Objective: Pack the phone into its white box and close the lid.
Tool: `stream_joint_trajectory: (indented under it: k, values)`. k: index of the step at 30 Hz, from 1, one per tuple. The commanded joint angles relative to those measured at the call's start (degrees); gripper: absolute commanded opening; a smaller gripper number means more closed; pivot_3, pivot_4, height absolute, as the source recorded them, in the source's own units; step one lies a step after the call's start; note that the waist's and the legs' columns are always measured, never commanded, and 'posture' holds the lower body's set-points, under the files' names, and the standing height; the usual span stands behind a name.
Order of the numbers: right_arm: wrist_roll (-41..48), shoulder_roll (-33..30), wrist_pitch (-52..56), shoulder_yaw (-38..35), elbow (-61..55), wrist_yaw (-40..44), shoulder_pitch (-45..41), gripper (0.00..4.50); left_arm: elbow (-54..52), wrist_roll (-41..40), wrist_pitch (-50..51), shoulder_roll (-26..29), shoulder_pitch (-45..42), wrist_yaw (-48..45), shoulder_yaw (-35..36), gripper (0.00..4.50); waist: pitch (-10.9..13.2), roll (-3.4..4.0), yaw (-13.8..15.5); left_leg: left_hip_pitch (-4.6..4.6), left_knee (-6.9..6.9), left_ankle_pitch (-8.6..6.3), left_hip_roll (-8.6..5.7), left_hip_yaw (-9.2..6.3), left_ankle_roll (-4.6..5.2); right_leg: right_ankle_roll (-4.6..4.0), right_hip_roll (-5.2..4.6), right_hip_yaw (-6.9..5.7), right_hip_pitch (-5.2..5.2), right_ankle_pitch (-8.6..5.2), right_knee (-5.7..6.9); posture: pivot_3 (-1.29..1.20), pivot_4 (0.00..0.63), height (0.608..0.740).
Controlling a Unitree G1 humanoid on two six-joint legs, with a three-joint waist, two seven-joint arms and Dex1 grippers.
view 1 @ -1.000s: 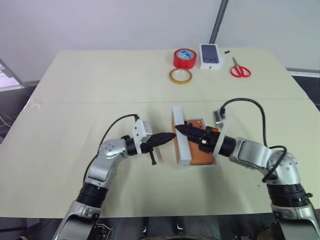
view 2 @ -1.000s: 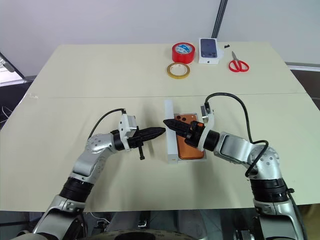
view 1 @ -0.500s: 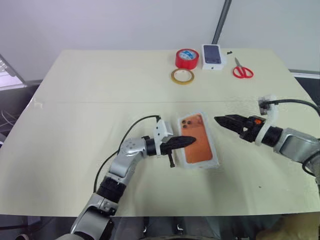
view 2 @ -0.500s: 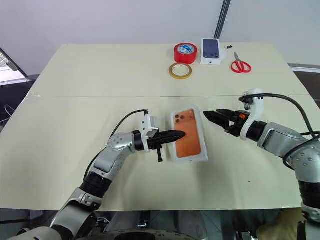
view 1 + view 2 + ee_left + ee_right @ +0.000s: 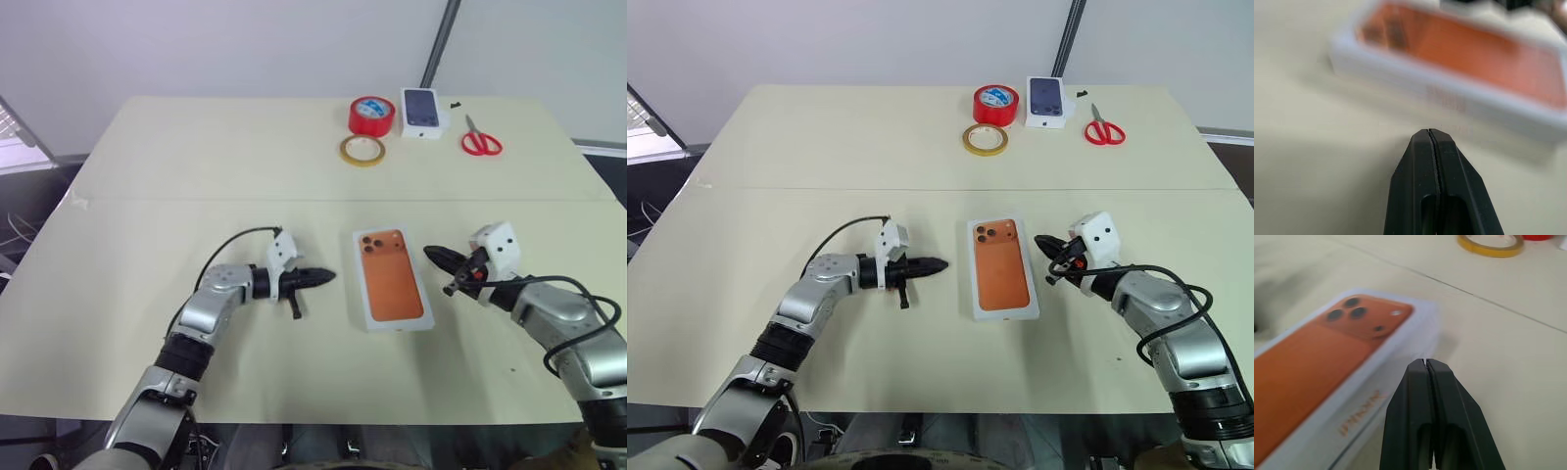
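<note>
scene: white box (image 5: 1005, 315) lying flat mid-worktop (image 5: 823, 147), between the two grippers
phone: hidden inside the closed box; the orange phone (image 5: 1001, 264) showing is the picture printed on the lid, camera lenses at the far-left corner
lid: on the box; the orange face is sitting flush with the top edge and lettering is running along the side wall, so this is reading as a printed cover already seated
left gripper: left gripper (image 5: 939, 263) hovering near the box's left side, apart from it, jaws pressed together, holding nothing
right gripper: right gripper (image 5: 1038, 240) hovering just beside the box's far-right corner, not touching, jaws pressed together, holding nothing
clutter: red tape roll (image 5: 995, 104), yellow tape ring (image 5: 986, 139), small box with a phone picture (image 5: 1045, 101) and red scissors (image 5: 1104, 128) sitting along the far edge, well apart from the work
progress: phone is looking packed and the lid squarely seated; both arms are standing clear
left to do: judging it as done or nearly done
</note>
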Motion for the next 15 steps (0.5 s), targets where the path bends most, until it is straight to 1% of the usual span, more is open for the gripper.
stream_joint_trajectory:
  k: [1, 5, 10, 15]
  values:
    - [-1.7, 2.4, -1.2, -1.1, -1.7, 0.0, 0.5, 0.07, 2.6, -0.6, 1.2, -2.9, -2.3, 0.4, 0.0, 0.00, 0.0, 0.02, -0.1, 0.03, 0.00, 0.00, -0.02, 0.00, 0.00, 0.00, -0.03, 0.00, 0.04, 0.00, -0.01, 0.00, 0.150, 0.740]
    - [-4.0, 4.4, -0.7, 0.4, -5.3, -0.3, 1.1, 0.07, 3.6, 0.3, 1.6, -5.5, -3.4, 0.1, -1.2, 0.00, 0.0, 0.03, -0.2, 0.01, -0.01, 0.00, -0.01, 0.00, 0.00, 0.00, -0.03, 0.00, 0.01, 0.00, -0.01, 0.00, 0.150, 0.740]
    - [-7.2, 5.7, -0.4, 1.3, -5.7, -0.4, 0.1, 0.07, 4.9, 0.8, 1.3, -8.3, -3.8, -0.4, -2.4, 0.00, 0.0, 0.03, -0.3, 0.05, -0.01, 0.00, -0.01, 0.00, 0.00, 0.00, -0.02, 0.00, 0.04, 0.00, 0.01, 0.00, 0.150, 0.740]
    - [-8.9, 6.3, 0.3, 1.8, -6.3, 0.4, -1.1, 0.07, 4.2, -0.7, 1.9, -10.0, -6.3, 1.0, 0.1, 0.00, 0.0, 0.03, -0.2, 0.05, 0.00, 0.00, -0.03, 0.00, 0.00, 0.00, -0.03, 0.00, 0.05, 0.00, 0.00, 0.00, 0.150, 0.740]
